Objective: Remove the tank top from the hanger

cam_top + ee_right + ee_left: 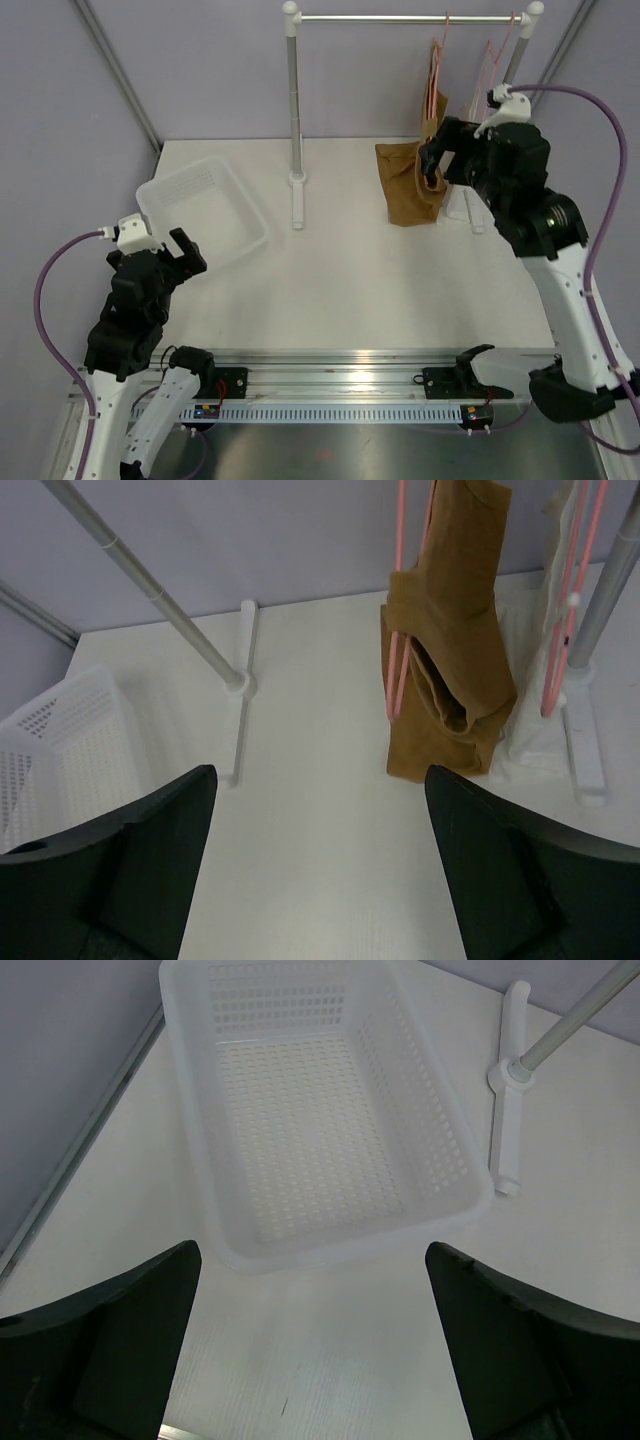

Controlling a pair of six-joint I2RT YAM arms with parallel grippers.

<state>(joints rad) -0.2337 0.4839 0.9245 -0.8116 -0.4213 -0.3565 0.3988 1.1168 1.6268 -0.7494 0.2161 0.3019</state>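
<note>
Right wrist view: my right pincer (317, 780) spread wide, empty, hovering short of the tank top (450, 650), which hangs on the hanger (397, 670) from the rail (410, 17). Reach step, I'd say. Next: close in, pinch fabric. Also my left pincer (310, 1255) spread, idle.

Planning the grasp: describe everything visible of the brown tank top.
The soft tan-brown fabric tank top hangs on a thin pink wire hanger, sagging in loose folds, its lower end slumped on the white table. A white see-through garment hangs close beside it. The open right claw faces it without touching.
</note>
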